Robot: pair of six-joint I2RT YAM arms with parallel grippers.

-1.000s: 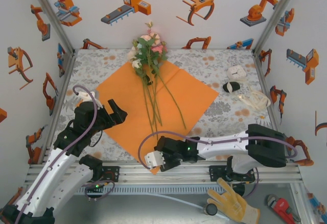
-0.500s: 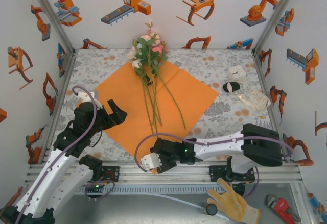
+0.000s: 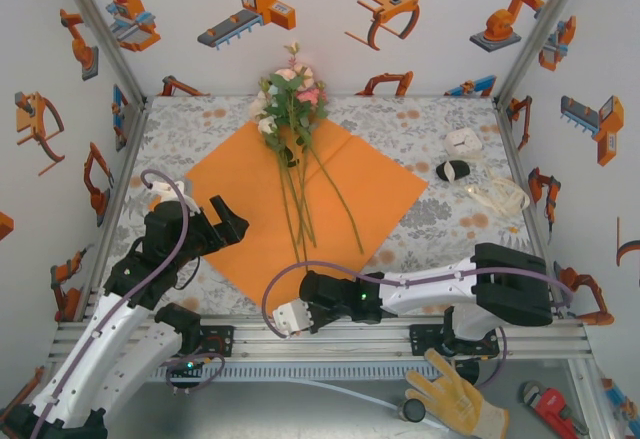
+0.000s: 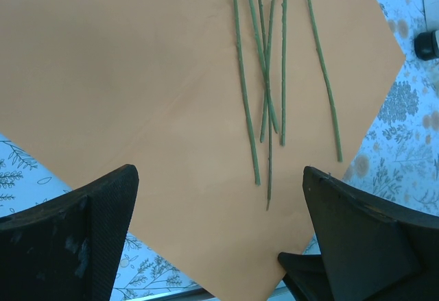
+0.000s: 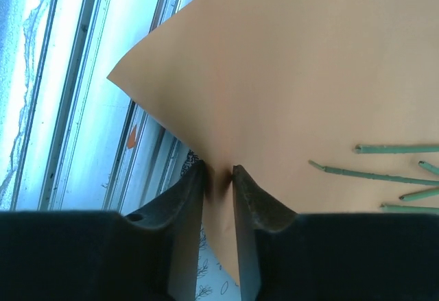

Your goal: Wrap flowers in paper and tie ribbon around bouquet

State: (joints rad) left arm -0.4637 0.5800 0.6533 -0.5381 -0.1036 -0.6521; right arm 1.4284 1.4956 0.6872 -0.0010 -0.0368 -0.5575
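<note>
Right claw (image 5: 218, 173) has pinched the paper (image 5: 295, 68) corner.

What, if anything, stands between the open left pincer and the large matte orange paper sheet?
Nothing visible. The left pincer hangs open over a bare stretch of the large matte orange paper sheet; the thin green flower stems lie on it farther ahead, apart from the pincer.

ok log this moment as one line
phase: wrap start | left gripper: open above paper | right gripper: shut on paper's near corner | flowers: lying on paper, unwrapped | ribbon: loose at right
</note>
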